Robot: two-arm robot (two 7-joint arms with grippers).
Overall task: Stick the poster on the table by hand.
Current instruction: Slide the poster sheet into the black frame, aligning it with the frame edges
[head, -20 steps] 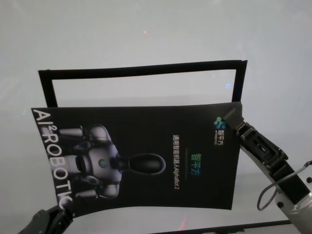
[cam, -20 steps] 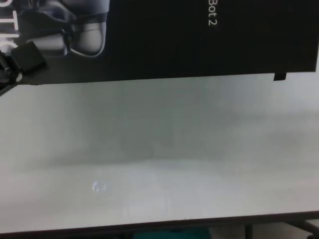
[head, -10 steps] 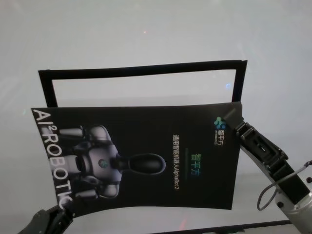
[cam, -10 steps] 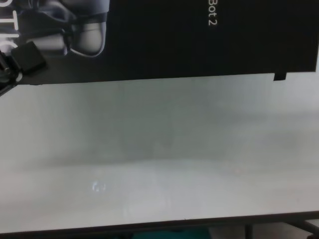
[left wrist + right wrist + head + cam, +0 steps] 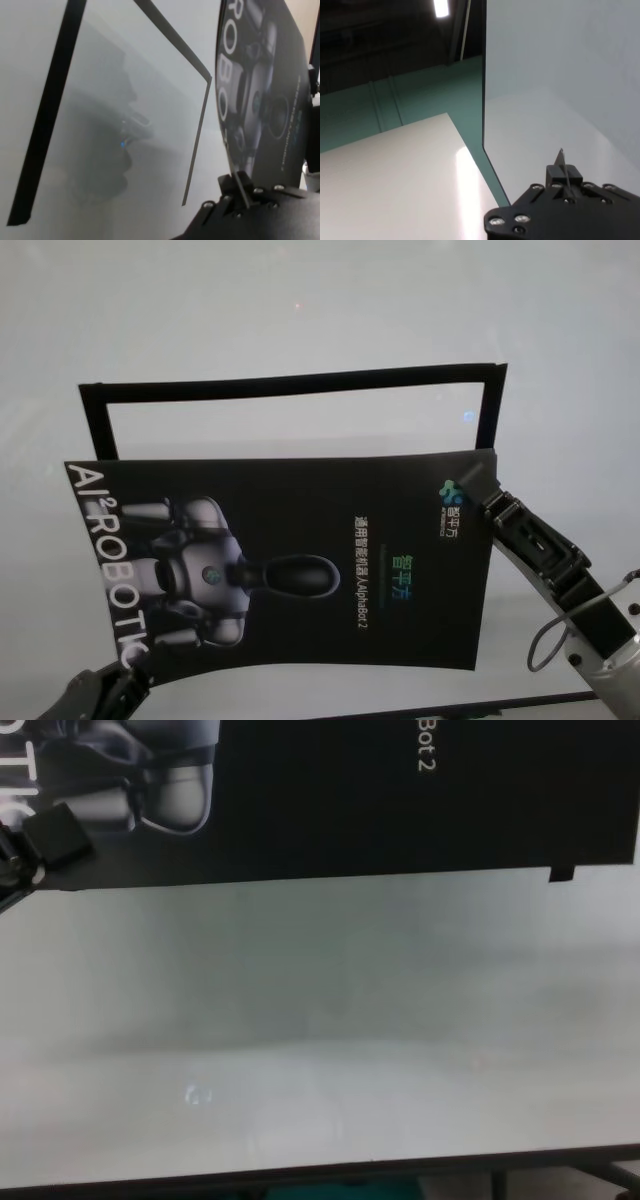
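Observation:
The poster (image 5: 300, 560), a black sheet with a grey-white robot picture and white lettering, hangs slightly bowed above the table (image 5: 300, 300). My left gripper (image 5: 128, 670) is shut on its near-left corner, which the chest view (image 5: 55, 835) and left wrist view (image 5: 241, 187) also show. At the far-right corner my right gripper (image 5: 478, 480) is shut on the sheet; the right wrist view shows the paper edge-on between the fingertips (image 5: 563, 172). A short black tape strip (image 5: 562, 873) sticks out below the poster's near-right corner.
A thin black rectangular outline (image 5: 290, 383) lies on the table beyond the poster, its near side open. The table's dark front edge (image 5: 320, 1175) runs along the bottom of the chest view. Green floor (image 5: 420, 100) shows past the table's side.

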